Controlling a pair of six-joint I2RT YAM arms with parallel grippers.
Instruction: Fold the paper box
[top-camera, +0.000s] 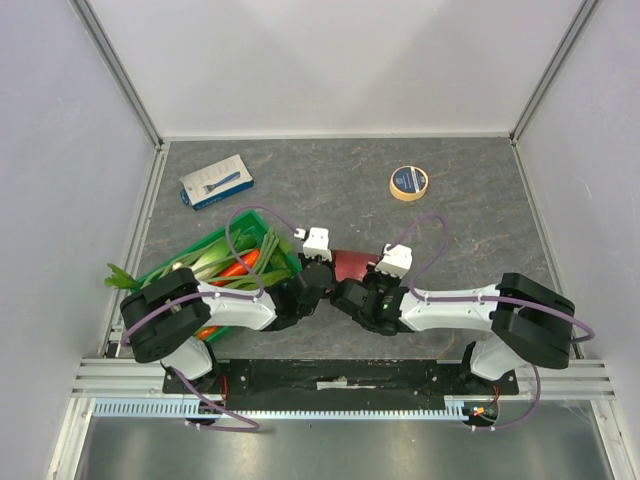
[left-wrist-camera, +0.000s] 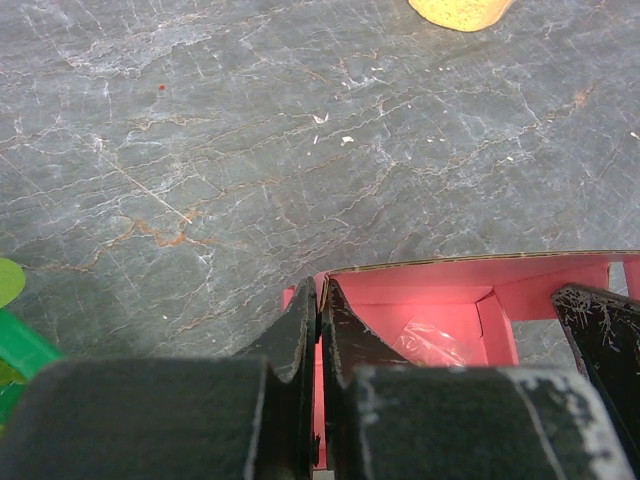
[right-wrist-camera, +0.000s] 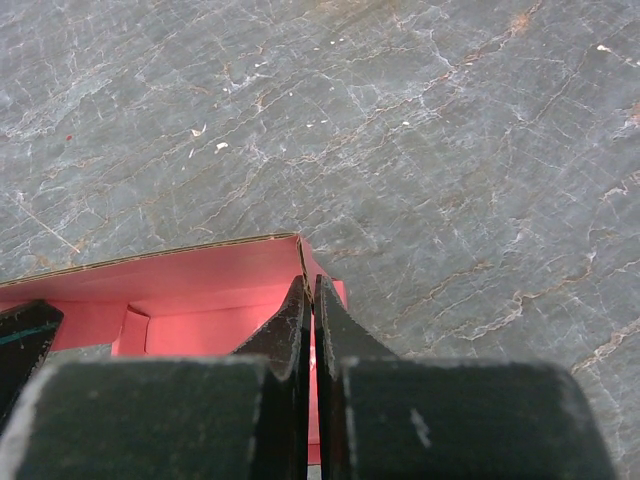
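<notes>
Leeks (top-camera: 203, 267) and carrots (top-camera: 238, 266) are packed in a green crate (top-camera: 205, 243). Just right of it, the open paper box (top-camera: 352, 264) is pinched tight at either end by the left gripper (left-wrist-camera: 320, 292) and right gripper (right-wrist-camera: 309, 290), arms angled inward.

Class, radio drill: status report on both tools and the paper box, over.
Left tool shut on paper box end wall. Right tool shut on opposite end. Green crate close by, not blocking.

The paper box (top-camera: 352, 264) lies just below the middle of the top view, looking dark red there. In the wrist views it is salmon-pink card, a long open-topped box with upright walls.
</notes>
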